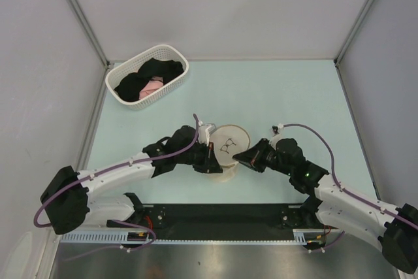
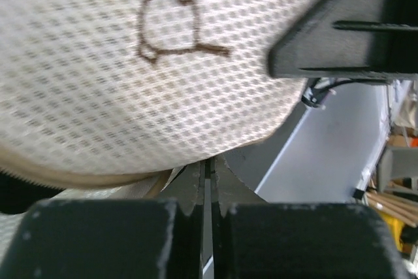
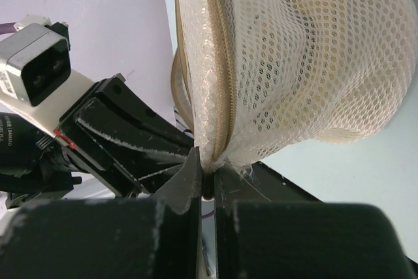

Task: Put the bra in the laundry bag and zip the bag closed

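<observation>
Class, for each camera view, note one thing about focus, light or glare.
Top external: even light, sharp, only soft shadows on the table. Left wrist: the laundry bag fills the upper left of the frame, slightly soft; the left gripper is blurred in the foreground. Right wrist: the bag's zip is crisp, the right gripper softer.
</observation>
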Action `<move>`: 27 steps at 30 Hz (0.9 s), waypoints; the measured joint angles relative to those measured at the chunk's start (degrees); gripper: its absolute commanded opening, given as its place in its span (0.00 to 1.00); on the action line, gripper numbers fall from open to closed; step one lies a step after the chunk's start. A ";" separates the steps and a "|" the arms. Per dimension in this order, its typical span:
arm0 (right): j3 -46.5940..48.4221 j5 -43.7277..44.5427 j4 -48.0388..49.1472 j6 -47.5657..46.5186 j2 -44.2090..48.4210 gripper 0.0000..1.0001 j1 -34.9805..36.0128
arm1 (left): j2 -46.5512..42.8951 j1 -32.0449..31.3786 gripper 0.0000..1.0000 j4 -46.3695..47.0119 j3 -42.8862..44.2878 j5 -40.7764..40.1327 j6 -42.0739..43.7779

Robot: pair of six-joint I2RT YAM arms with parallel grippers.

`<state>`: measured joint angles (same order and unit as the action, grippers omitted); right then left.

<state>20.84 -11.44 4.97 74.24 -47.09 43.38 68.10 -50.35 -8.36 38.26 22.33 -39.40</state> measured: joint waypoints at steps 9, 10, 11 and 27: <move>-0.37 -1.33 -0.98 0.11 1.75 0.00 -1.75 | -3.45 -0.17 0.00 -8.11 0.22 -10.29 2.49; -0.37 -2.08 -1.27 -0.17 1.81 0.00 -2.58 | -4.17 -0.11 0.00 -8.96 0.15 -11.26 2.64; -0.37 -2.89 -1.57 -0.55 1.88 0.00 -3.58 | -5.22 -0.02 0.00 -9.49 -0.26 -12.09 2.93; 13.18 -18.71 -13.55 -22.84 -13.90 0.00 -14.01 | -15.54 1.20 0.00 -0.87 -9.46 -0.59 2.23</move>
<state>34.02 -30.15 -8.58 51.40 -60.99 29.36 52.56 -49.15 -9.23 28.80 21.74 -37.17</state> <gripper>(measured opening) 0.053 0.018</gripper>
